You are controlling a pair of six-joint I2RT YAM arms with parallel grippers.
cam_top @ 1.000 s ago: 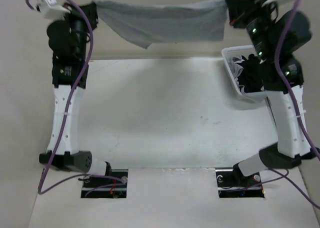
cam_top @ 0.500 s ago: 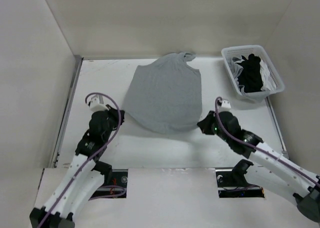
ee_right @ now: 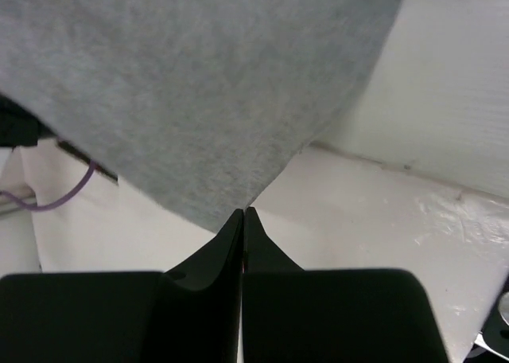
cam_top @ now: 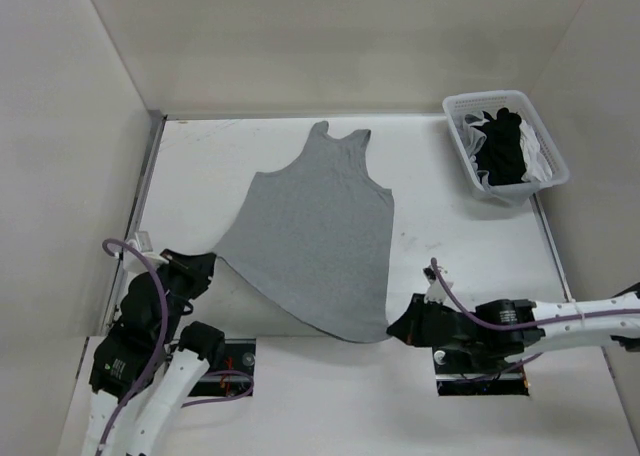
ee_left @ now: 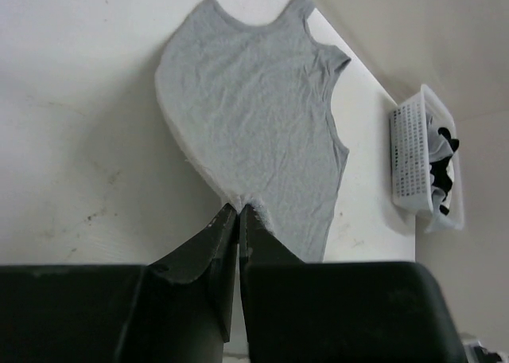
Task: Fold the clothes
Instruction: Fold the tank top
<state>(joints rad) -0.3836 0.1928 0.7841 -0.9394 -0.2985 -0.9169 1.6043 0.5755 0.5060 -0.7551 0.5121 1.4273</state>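
I had both pincers closed on the shirt (cam_top: 315,236), each on one corner of its bottom hem. My left pincer (cam_top: 203,267) pinched the left corner and my right pincer (cam_top: 398,328) the right one. The shirt was spread out, with its neck end on the table towards the far side and its hem held up at the near edge.

My main worry was the grip. Each pincer held only a thin bite at the very tip of a corner, and such floppy cloth could have slid out while I held it up. If one corner had let go, the hem would have dropped and bunched.

The corners were also not level, since the right one sat nearer to me than the left. An uneven pull could have skewed the fold or dragged the whole shirt askew. The loose hem between my pincers could have sagged over the near edge and caught there.

My arms were raised above the table, and their purple cables (cam_top: 135,251) trailed close to the cloth, so a snag seemed possible.

The basket (cam_top: 455,106) stood well apart at the far right corner, holding dark clothes (cam_top: 500,146). I judged it clear of a fold carried towards the neck. Nothing else lay on the shirt.
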